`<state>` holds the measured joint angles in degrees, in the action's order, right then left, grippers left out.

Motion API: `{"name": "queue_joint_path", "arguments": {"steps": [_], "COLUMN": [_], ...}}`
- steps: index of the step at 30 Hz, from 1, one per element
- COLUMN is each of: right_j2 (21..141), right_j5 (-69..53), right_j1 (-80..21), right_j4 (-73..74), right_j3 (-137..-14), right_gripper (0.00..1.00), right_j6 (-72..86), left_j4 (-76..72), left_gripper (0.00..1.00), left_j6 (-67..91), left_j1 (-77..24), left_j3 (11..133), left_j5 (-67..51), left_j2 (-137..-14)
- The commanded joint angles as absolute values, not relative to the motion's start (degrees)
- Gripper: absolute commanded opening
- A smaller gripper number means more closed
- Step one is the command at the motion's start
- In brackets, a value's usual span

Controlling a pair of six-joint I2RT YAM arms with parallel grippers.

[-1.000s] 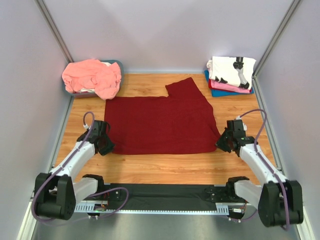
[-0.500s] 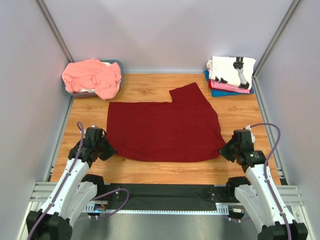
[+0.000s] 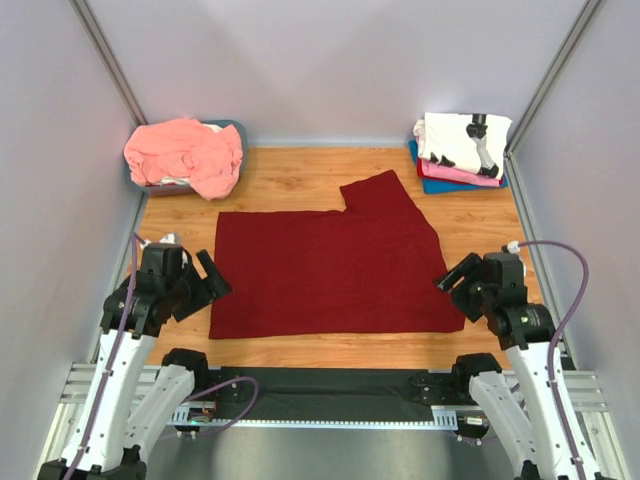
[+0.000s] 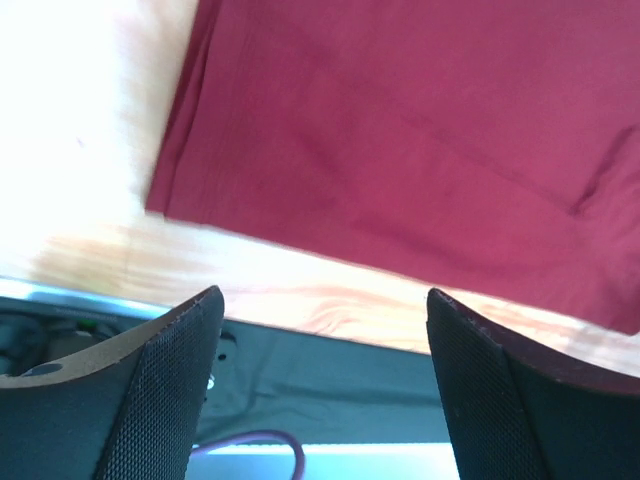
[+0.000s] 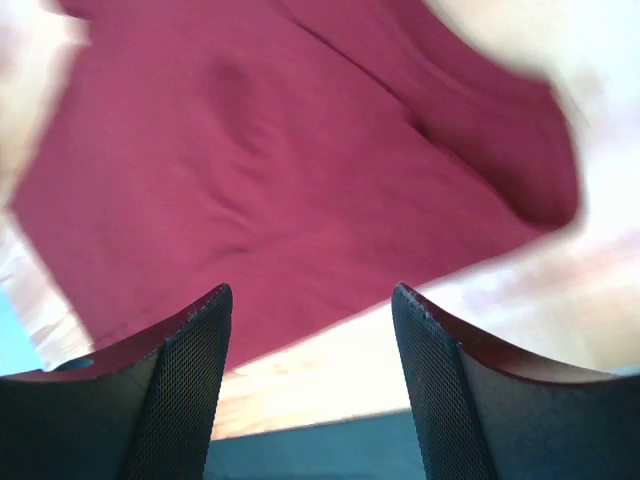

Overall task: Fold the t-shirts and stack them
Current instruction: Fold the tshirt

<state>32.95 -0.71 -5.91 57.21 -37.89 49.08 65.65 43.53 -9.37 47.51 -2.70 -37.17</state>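
– What sits nearest, at the near edge of the desk [image 3: 300, 170]?

– The two arms. The left fingers [image 3: 208, 280] are spread apart with nothing between them, just beside the left edge of the dark red t-shirt [image 3: 330, 270], close to its near left corner. The left wrist view shows that corner and a strip of bare wood in the gap.

– And on the other side?

– The right fingers [image 3: 458, 280] are also apart and hold nothing. They are just beside the shirt's right edge, near its near right corner. From the right wrist the red cloth fills only the upper part of the gap, though that view is blurred.

– How does the red shirt lie?

– Flat in the middle of the desk, roughly a rectangle. Its long folded side runs along the near edge, and one sleeve juts toward the far right.

– Beyond it?

– At the far left corner a salmon-pink t-shirt [image 3: 185, 155] is heaped over a blue-grey tray [image 3: 236, 127]. At the far right corner is a folded stack with a white t-shirt with black print [image 3: 455, 140] on top, a pink t-shirt [image 3: 460, 173] under it and a blue t-shirt [image 3: 445, 186] at the bottom.
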Motion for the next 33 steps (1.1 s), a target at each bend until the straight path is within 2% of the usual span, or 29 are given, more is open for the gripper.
{"name": "queue_joint_path", "arguments": {"steps": [1, 3, 6, 7, 9, 10, 12, 13, 15, 16, 17, 20, 23, 29, 33], "right_j2": [37.86, 46.60, 59.02, 67.94, 76.51, 85.69, 94.70, 102.75, 111.41, 114.93, 121.57, 131.88, 137.80, 146.24, 152.21], "right_j5": [-3.94, -5.45, -5.10, -3.88, -3.34, -2.38, -1.50, -0.62, -0.09, 2.61, 2.90, 3.77, 6.06, 9.13, 10.02], "right_j1": [-5.80, -5.80, -6.59, -7.64, -8.78, -9.14, -9.14, -9.14, -9.14, -9.23, -9.32, -9.58, -9.84, -10.72, -10.99], "right_j4": [47.14, 40.18, 37.36, 37.44, 38.75, 39.80, 44.19, 47.95, 51.84, 53.33, 54.48, 54.06, 51.35, 40.97, 39.38], "right_j3": [-43.59, -46.56, -54.29, -61.45, -69.22, -78.39, -88.62, -98.34, -109.37, -118.65, -122.13, -134.59, -142.01, -143.69, -148.26], "right_gripper": [0.67, 0.66, 0.65, 0.64, 0.62, 0.62, 0.61, 0.61, 0.60, 0.60, 0.60, 0.61, 0.63, 0.65, 0.66], "right_j6": [41.96, 39.83, 34.73, 31.50, 28.40, 26.91, 24.09, 23.04, 23.03, 23.38, 24.51, 25.57, 26.63, 26.81, 26.98], "left_j4": [65.84, 64.17, 60.83, 58.21, 55.47, 53.11, 50.12, 49.31, 48.69, 48.52, 48.34, 48.16, 48.34, 47.81, 47.55], "left_gripper": [0.89, 0.89, 0.88, 0.88, 0.87, 0.87, 0.86, 0.85, 0.85, 0.84, 0.84, 0.84, 0.82, 0.81, 0.81], "left_j6": [30.45, 27.17, 24.00, 23.30, 22.77, 22.59, 22.24, 22.06, 22.15, 22.24, 22.15, 22.06, 21.97, 21.80, 21.71], "left_j1": [-8.88, -8.70, -6.59, -6.33, -6.33, -6.33, -6.33, -6.33, -6.33, -6.33, -6.33, -6.33, -6.33, -6.33, -6.33], "left_j3": [53.95, 56.24, 57.48, 57.13, 55.03, 54.32, 52.04, 50.81, 50.45, 50.36, 50.10, 49.92, 50.01, 49.75, 49.66], "left_j5": [-0.09, 3.68, 0.97, 0.36, -1.31, -1.49, -1.93, -2.37, -2.37, -2.37, -2.46, -2.29, -2.46, -2.90, -2.99], "left_j2": [-40.85, -42.27, -45.52, -46.40, -47.19, -47.63, -47.55, -47.37, -47.02, -46.93, -46.76, -46.85, -46.93, -46.32, -45.97]}}
